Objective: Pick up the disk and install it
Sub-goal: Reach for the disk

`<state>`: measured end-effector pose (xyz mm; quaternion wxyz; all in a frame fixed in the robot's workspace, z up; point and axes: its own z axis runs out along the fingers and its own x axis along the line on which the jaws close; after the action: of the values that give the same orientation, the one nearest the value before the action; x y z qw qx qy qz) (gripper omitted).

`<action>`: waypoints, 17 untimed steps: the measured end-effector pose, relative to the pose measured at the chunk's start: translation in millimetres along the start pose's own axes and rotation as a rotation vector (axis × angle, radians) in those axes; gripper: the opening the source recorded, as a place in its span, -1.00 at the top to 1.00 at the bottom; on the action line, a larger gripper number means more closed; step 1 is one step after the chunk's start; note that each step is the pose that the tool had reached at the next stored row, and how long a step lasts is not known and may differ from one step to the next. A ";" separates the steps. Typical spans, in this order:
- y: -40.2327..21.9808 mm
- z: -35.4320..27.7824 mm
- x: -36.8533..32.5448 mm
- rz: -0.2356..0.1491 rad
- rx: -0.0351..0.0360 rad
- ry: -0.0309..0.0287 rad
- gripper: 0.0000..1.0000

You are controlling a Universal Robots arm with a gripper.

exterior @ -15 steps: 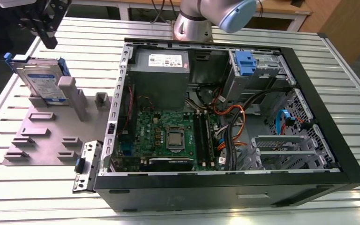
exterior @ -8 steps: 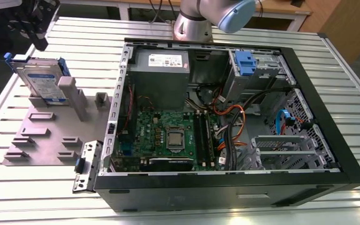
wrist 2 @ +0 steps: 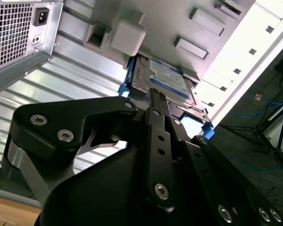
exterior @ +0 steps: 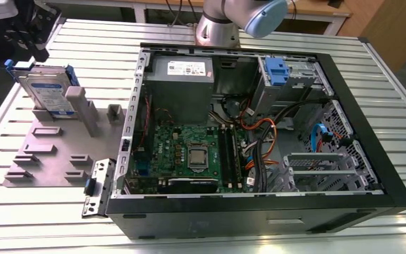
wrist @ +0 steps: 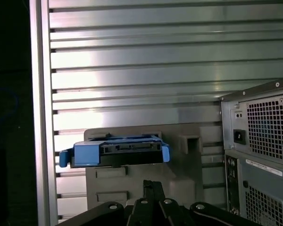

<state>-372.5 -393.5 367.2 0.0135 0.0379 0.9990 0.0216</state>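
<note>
Robot arm and hard drive, counter-top: we see the disk [exterior: 48, 91] standing on edge in a grey holder [exterior: 48, 156] on the counter [exterior: 19, 222], outside the open computer case [exterior: 363, 132]. In the first wrist view the claw [wrist: 148, 184] has its fingers drawn together on nothing. The disk lies straight ahead of the tips, well apart and untouched. We judge that its long axis runs roughly toward the claw, so the short connector end and blue carrier face the fingertips. The second wrist view shows the drive's white-and-blue label [wrist 2: 167, 80], and a white sticker [exterior: 182, 67] sits on the case's grey power unit. We cannot make out the print on either.
</note>
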 end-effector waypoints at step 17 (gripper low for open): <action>10.1 19.9 23.5 -0.018 -0.0018 0.0006 0.79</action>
<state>-394.6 -380.8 347.2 0.0134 0.0289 0.9992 0.0224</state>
